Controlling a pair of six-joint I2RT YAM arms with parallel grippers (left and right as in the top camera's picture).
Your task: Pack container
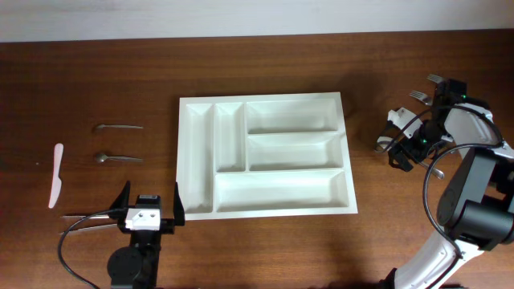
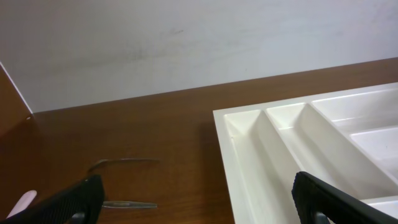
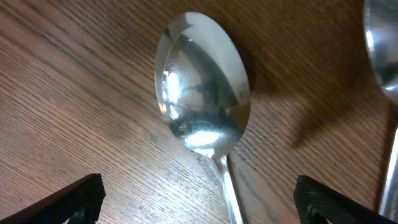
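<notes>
The container (image 1: 281, 189) is a large white tray with five bare compartments, lying mid-table; its left corner shows in the left wrist view (image 2: 249, 155). My left gripper (image 1: 150, 202) (image 2: 196, 199) stands open at the near left, just off the tray's front-left corner, with nothing between its fingers. My right gripper (image 1: 393, 138) (image 3: 199, 199) is open, low over the table to the right of the tray. A metal spoon (image 3: 202, 87) lies bowl-up just ahead of it, its handle running back between the open fingers, untouched.
Two small spoons (image 1: 116, 127) (image 1: 116, 158) and a white plastic knife (image 1: 56, 175) lie at the left. A thin metal utensil (image 1: 88, 215) lies by the left gripper. Two forks (image 1: 434, 79) (image 1: 418, 95) lie behind the right arm. Another utensil (image 3: 382, 50) lies beside the spoon.
</notes>
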